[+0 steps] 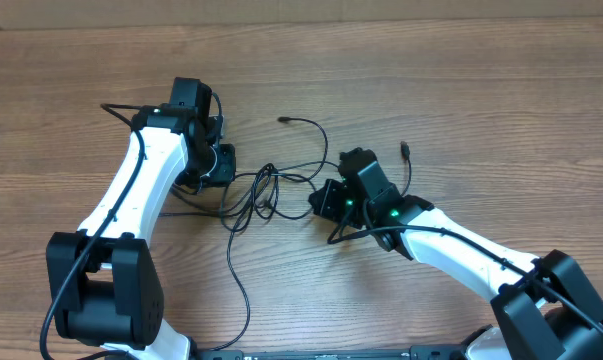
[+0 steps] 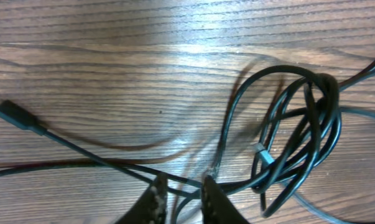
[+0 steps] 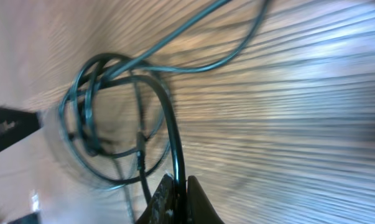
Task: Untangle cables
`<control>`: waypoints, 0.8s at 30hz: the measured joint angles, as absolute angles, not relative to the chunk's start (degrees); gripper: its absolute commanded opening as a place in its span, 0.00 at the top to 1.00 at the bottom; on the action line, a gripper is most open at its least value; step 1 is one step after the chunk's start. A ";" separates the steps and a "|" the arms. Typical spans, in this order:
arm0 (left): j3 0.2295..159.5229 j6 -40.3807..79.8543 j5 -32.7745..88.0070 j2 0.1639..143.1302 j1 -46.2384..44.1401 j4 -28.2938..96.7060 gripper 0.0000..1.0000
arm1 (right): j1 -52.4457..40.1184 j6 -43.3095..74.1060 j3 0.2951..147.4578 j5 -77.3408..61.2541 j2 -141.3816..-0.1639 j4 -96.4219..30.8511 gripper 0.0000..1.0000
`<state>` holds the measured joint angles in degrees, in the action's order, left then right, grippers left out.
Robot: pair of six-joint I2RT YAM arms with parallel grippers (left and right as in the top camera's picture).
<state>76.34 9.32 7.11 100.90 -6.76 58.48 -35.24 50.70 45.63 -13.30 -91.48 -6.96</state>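
On the bench, my right gripper pinches a strand of the cables; left gripper barely parted, straddling another strand.

Brown wood-grain table fills view; soft light sheen across surface.

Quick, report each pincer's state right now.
Left pincer: slightly open; a cable strand crosses between its tips, not clamped.
Right pincer: shut on a cable.
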 measured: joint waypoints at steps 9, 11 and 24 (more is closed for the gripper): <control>76.34 10.33 6.63 100.90 -6.76 58.08 0.29 | -34.54 50.06 45.63 -10.76 -91.37 -8.82 0.96; 76.34 10.24 7.31 100.90 -6.76 58.08 0.25 | -34.54 49.91 45.63 -10.13 -90.37 -10.44 0.96; 76.34 2.33 24.91 100.90 -6.79 54.68 0.19 | -34.52 49.67 45.63 -0.47 -76.36 -24.18 0.96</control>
